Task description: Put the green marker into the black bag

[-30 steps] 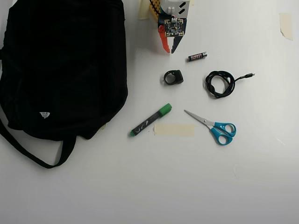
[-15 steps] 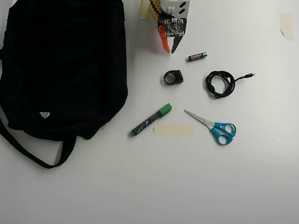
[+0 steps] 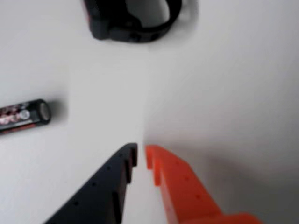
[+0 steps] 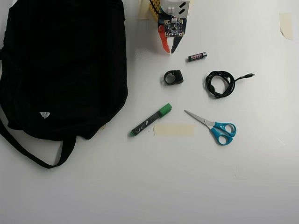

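Observation:
The green marker (image 4: 150,120) lies slanted on the white table in the overhead view, green cap toward the upper right, just right of the black bag (image 4: 60,65). The bag fills the left side, its straps trailing to the lower left. My gripper (image 4: 169,50) sits at the top centre, well above the marker, its orange and black fingers shut together on nothing. In the wrist view the gripper (image 3: 140,153) tips nearly touch over bare table. The marker and the bag are out of the wrist view.
A small battery (image 4: 197,56) (image 3: 23,116) lies right of the gripper. A black ring-shaped object (image 4: 173,77) (image 3: 133,21) sits below it. A coiled black cable (image 4: 222,83), blue scissors (image 4: 216,128) and a tape strip (image 4: 174,129) lie to the right.

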`<state>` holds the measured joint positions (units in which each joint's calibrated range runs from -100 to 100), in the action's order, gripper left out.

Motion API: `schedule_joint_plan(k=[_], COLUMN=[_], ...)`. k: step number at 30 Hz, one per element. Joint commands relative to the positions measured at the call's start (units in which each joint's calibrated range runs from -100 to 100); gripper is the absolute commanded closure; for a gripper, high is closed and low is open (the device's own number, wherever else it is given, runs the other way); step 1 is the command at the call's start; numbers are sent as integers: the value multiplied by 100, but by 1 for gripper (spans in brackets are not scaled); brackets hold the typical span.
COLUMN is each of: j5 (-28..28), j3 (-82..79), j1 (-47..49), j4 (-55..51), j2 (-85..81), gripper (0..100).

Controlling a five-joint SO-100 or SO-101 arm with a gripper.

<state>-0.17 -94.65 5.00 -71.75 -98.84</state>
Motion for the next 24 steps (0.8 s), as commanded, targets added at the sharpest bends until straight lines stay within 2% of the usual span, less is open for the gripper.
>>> schedule_joint_plan(k=[1,14,19,24], j5=[28,22,-9,17], j3=[292,2017,2826,3742], j1=[-28,31,61,503], j4=[-26,620,1309,1481], j2=[8,1917,2747,3792], gripper=[98,98,98,98])
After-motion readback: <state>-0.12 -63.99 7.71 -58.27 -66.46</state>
